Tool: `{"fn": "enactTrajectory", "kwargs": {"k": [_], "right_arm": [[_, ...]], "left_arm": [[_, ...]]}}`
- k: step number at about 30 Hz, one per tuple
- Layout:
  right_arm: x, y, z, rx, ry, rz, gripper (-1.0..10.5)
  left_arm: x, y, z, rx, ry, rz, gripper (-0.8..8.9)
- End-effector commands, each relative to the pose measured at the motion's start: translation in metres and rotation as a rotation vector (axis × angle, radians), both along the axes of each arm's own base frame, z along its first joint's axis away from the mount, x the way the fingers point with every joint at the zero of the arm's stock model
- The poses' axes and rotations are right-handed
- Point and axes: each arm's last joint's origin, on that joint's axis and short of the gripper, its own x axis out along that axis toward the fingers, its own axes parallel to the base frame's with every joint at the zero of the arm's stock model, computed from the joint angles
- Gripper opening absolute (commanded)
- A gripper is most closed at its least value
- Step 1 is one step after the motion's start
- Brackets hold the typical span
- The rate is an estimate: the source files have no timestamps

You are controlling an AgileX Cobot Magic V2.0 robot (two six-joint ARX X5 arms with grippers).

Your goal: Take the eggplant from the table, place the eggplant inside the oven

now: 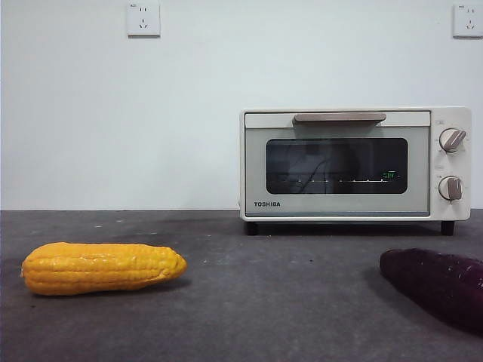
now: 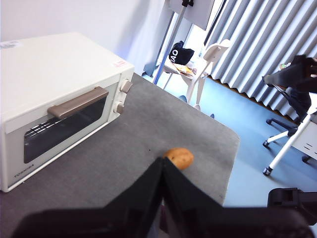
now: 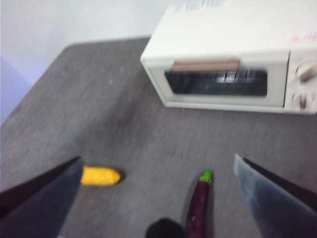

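while wide open, right pincer (image 3: 158, 198) hangs above eggplant (image 3: 197, 208).

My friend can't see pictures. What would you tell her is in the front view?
A cream-white toaster oven with its dark glass door shut stands at the back right of a dark grey table, against a white wall. A yellow corn cob lies near the front left, and a dark purple eggplant lies at the front right, partly cut off by the picture's edge.
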Motion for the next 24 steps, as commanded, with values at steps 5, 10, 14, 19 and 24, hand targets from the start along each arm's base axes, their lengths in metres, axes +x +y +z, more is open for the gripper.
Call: {"fn": "enactTrajectory", "kwargs": {"k": [5, 10, 14, 19, 24], "right_arm": [[-0.002, 0.003, -0.002, 0.010, 0.031, 0.050, 5.7], [-0.004, 0.004, -0.003, 0.014, 0.051, 0.076, 5.7], [-0.004, 0.005, -0.003, 0.013, 0.054, 0.082, 5.7], [-0.003, 0.005, -0.005, 0.001, 0.072, 0.090, 5.7], [-0.001, 0.005, -0.006, -0.004, 0.072, 0.094, 5.7]], "left_arm": [[0.028, -0.016, -0.002, 0.024, 0.008, -0.025, -0.06], [0.057, -0.032, -0.006, 0.053, 0.024, -0.001, -0.06], [0.080, -0.051, -0.009, 0.096, 0.004, 0.006, -0.06], [0.107, -0.080, -0.018, 0.130, -0.001, -0.022, -0.06], [0.131, -0.111, -0.034, 0.184, -0.012, -0.021, -0.06]]}}
